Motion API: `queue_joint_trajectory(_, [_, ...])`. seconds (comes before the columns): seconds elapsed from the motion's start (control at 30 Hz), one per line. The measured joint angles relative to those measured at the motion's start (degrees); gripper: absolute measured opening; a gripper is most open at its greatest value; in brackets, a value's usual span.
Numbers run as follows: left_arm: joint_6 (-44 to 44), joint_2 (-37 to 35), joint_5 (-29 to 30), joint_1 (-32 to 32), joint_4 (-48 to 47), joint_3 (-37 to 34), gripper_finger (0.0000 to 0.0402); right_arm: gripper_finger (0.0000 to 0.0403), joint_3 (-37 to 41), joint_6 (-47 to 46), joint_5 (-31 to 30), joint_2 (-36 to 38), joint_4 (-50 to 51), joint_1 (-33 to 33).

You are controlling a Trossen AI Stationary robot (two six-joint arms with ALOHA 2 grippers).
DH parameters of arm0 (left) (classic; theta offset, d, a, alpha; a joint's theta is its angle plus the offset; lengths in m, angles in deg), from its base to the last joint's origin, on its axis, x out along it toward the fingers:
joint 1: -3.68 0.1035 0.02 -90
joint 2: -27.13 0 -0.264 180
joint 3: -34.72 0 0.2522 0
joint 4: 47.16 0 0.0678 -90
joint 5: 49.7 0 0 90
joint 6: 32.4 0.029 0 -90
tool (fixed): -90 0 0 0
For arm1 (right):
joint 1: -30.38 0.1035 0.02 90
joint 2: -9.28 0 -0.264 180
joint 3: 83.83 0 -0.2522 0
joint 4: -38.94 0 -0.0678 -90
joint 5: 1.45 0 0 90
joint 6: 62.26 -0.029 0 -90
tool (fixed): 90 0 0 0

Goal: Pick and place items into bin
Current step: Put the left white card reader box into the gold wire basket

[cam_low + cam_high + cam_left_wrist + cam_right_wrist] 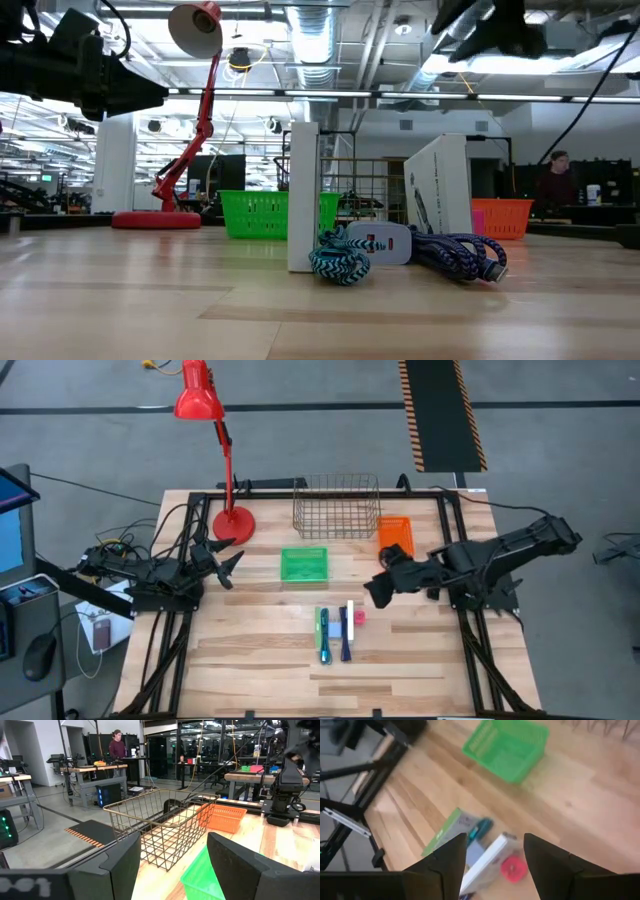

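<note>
Items [338, 630] lie in a tight cluster near the middle of the tabletop [250, 660], on the near side of the green bin [304, 565]: a teal-green cable [323, 637], a dark blue cable [345, 638], a white packet [350, 618] and a small pink-red block [359, 617], all touching or just beside one another. The right pincer [378, 592] hangs above the tabletop, just right of and slightly beyond the cluster, its fingers parted and empty. In its wrist view the white packet [487, 861] and a round red piece [513, 868] show between the fingers. The step in hand looks like the approach for a pick. Because the things crowd together, it should settle on one outer item, line the fingers across its narrow side and come straight down, so the neighbours are not nudged. The left pincer [226, 564] waits part open at the far left by the red lamp [215, 460]. No brand or writing can be read on the packets.
</note>
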Motion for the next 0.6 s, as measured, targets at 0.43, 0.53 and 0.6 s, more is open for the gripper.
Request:
queue_joint_trajectory(0.43, [0.0,0.0,0.0,0.0,0.0,0.0,0.0217,0.0193,0.0,-10.5,6.4,-6.3,-0.9,0.6])
queue_joint_trajectory(0.53, [0.0,0.0,0.0,0.0,0.0,0.0,0.0217,0.0192,-0.1,-11.4,7.1,-7.3,-1.7,0.6])
queue_joint_trajectory(0.6, [0.0,0.0,0.0,0.0,0.0,0.0,0.0217,0.0192,0.1,-11.8,7.8,-8.2,-1.5,0.8])
